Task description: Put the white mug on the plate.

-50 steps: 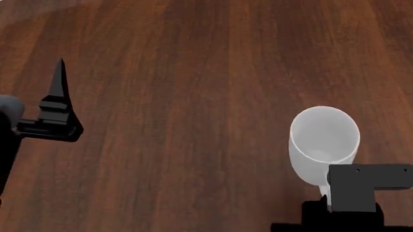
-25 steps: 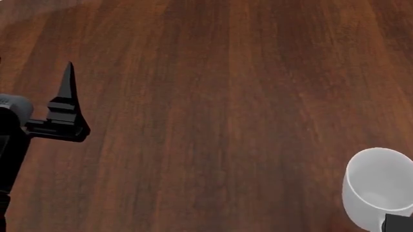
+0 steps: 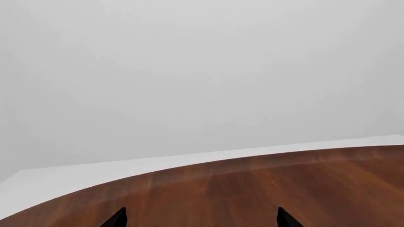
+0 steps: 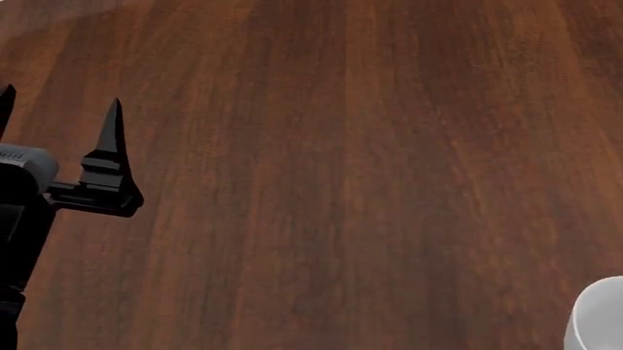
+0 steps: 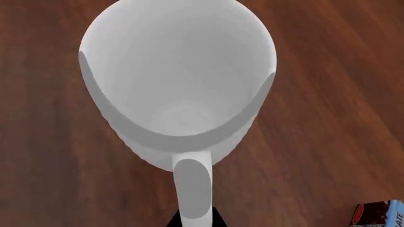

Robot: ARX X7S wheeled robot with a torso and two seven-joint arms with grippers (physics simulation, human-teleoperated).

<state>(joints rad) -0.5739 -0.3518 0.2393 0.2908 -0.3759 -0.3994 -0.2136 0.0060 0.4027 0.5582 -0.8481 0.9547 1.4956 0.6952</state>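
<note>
The white mug [image 5: 180, 90] fills most of the right wrist view, seen from above with its open mouth toward the camera and its pale inside bottom visible. Its loop handle points back toward the camera, and a dark tip of the right gripper [image 5: 194, 218] shows on either side of the handle's lower end at the frame edge. So little of the gripper appears that it cannot be told whether the tips press on the handle or merely flank it. No contact between the mug's base and the wood can be made out.

In the head view only a sliver of the white mug [image 4: 599, 317] shows, at the 4 o'clock corner of the frame; the right gripper itself lies outside that view.

The left gripper [image 4: 58, 124] sits at 9 o'clock in the head view, well apart from the mug. Its two black pointed fingers [image 4: 114, 127] stand spread with a clear gap between them, pinching nothing. In the left wrist view the same two tips show far apart at the bottom of the frame, below the curved edge of the tabletop [image 3: 265, 184], with plain grey background beyond.

The tabletop [image 4: 331, 168] is dark reddish-brown wood with lengthwise grain. A small blue box [image 5: 381, 213] with a dark brown end shows in the right wrist view, resting on the wood near the mug but apart from it.

The plate appears in none of the views.
</note>
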